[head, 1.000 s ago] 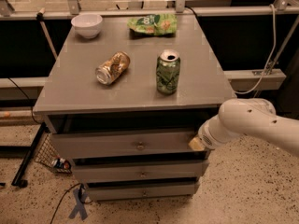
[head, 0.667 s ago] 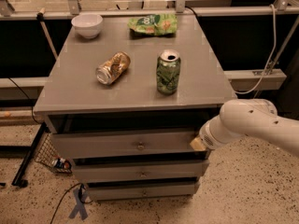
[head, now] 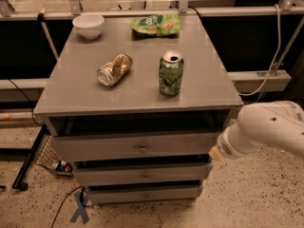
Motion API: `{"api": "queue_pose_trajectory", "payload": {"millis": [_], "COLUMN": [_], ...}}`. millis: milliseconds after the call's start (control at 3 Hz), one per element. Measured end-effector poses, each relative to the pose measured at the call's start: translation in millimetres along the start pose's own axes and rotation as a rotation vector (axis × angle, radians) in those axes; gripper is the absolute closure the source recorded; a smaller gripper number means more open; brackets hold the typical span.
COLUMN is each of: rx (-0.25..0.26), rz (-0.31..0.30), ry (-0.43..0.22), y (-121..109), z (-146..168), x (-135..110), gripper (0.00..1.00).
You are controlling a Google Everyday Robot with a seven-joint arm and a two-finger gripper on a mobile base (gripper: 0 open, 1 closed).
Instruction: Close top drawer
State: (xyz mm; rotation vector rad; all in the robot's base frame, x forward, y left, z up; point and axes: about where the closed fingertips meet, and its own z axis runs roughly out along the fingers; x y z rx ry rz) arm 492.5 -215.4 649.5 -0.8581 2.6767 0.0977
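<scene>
The top drawer (head: 114, 147) is a wide grey drawer with a small round knob (head: 142, 149) at its centre. It stands slightly pulled out from the cabinet, with a dark gap under the tabletop. My gripper (head: 216, 153) sits at the tip of the white arm (head: 266, 129), right at the right end of the drawer's front panel. Only the tip's pale end shows against the panel's edge.
Two shorter drawers (head: 142, 177) sit below the top one. On the cabinet top (head: 71, 96) are a white bowl (head: 88, 25), a green chip bag (head: 156, 24), a can lying on its side (head: 114, 69) and an upright green can (head: 170, 73). A cable and a wire basket (head: 52, 158) lie on the floor at the left.
The arm's tip has shifted a little to the right and down along the right end of the top drawer's front. The drawer front looks unmoved.
</scene>
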Motion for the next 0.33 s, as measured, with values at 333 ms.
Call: {"api": "queue_pose_trajectory", "payload": {"millis": [333], "rx": [0.016], "rz": [0.058], "ry": [0.032], "y": [-3.5], "z": [-11.1], "x": [17.9], "gripper": [1.00]}}
